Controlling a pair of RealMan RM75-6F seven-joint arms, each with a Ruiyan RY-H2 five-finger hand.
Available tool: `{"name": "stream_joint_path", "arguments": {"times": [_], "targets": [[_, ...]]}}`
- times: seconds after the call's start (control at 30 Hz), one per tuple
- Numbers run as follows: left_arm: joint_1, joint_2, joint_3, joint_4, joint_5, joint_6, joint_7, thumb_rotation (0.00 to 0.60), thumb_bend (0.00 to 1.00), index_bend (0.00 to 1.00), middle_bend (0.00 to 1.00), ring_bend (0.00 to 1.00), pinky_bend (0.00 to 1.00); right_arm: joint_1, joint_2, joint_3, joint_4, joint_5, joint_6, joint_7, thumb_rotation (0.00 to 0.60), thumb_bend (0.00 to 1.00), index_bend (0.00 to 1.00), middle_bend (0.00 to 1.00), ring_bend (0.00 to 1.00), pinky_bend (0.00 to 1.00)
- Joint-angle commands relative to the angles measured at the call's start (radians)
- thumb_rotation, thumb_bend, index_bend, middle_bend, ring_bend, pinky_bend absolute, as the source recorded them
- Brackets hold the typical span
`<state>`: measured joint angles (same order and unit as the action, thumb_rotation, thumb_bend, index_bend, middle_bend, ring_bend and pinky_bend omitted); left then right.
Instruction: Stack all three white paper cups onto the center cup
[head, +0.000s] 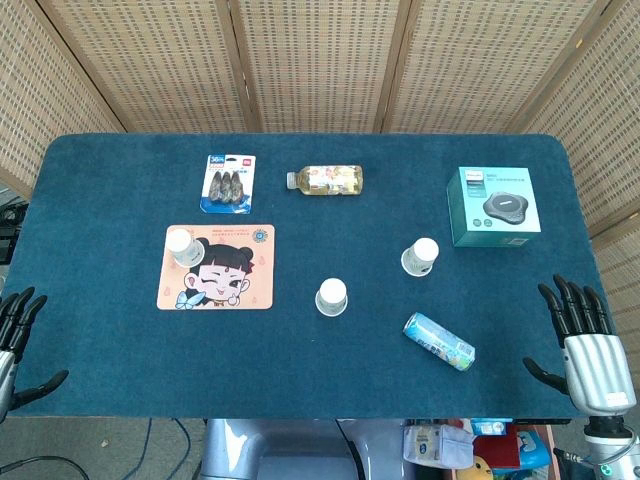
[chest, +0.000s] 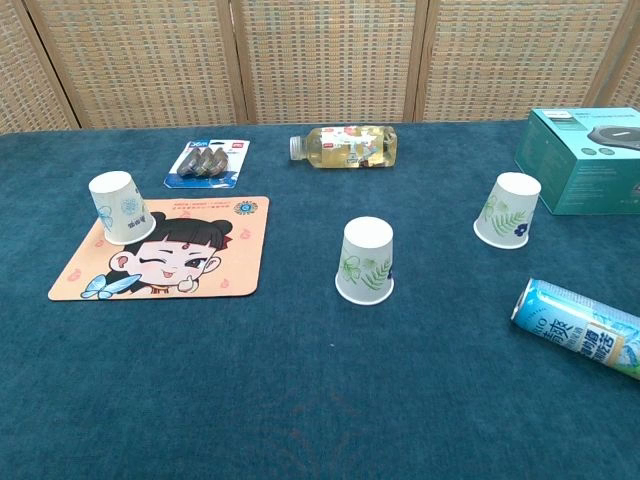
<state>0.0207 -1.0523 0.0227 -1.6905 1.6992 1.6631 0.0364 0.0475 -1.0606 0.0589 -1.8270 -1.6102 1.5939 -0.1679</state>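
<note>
— Cups first: where do they stand?
— Center cup (chest: 366, 260) sits upside down mid-table. Left cup (chest: 121, 206) rests on the cartoon mat (chest: 200, 270), right cup (chest: 508, 209) near the teal box (chest: 580, 160). All well apart, nothing stacked.
— And the hands?
— Left hand (head: 14, 330) and right hand (head: 580, 335) wait at the table's near corners, fingers spread, holding nothing.
— So?
— I'd say no stacking has started; both outer cups remain to move.

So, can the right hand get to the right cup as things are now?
Probably yes. The right hand is open at the table's near right edge, and the right cup stands upside down with bare cloth around it. The lying can sits roughly between them, so the hand should pass above or beside it.
</note>
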Motion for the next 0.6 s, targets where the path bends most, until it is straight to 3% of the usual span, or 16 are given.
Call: {"name": "stream_joint_path", "arguments": {"times": [0.03,0.37,0.6], "targets": [[0.0,0.001,0.001,-0.001,0.0,0.0,-0.001,0.6,0.11,0.0,0.0,0.0,0.0,0.0,0.001,-0.002,-0.003,-0.001,-0.003,-0.004,0.6,0.0,0.0,0.0,0.0,0.0],[-0.014,0.004,-0.009,0.0,-0.017,-0.022,-0.017,0.6,0.11,0.0,0.0,0.0,0.0,0.023,-0.005,0.004,-0.017,-0.009,-0.037,0.035,0.6,0.0,0.0,0.0,0.0,0.0],[-0.033,-0.01,-0.027,-0.001,-0.044,-0.049,0.012,0.6,0.11,0.0,0.0,0.0,0.0,0.234,-0.017,0.088,0.02,0.041,-0.315,0.123,0.6,0.0,0.0,0.0,0.0,0.0]]}}
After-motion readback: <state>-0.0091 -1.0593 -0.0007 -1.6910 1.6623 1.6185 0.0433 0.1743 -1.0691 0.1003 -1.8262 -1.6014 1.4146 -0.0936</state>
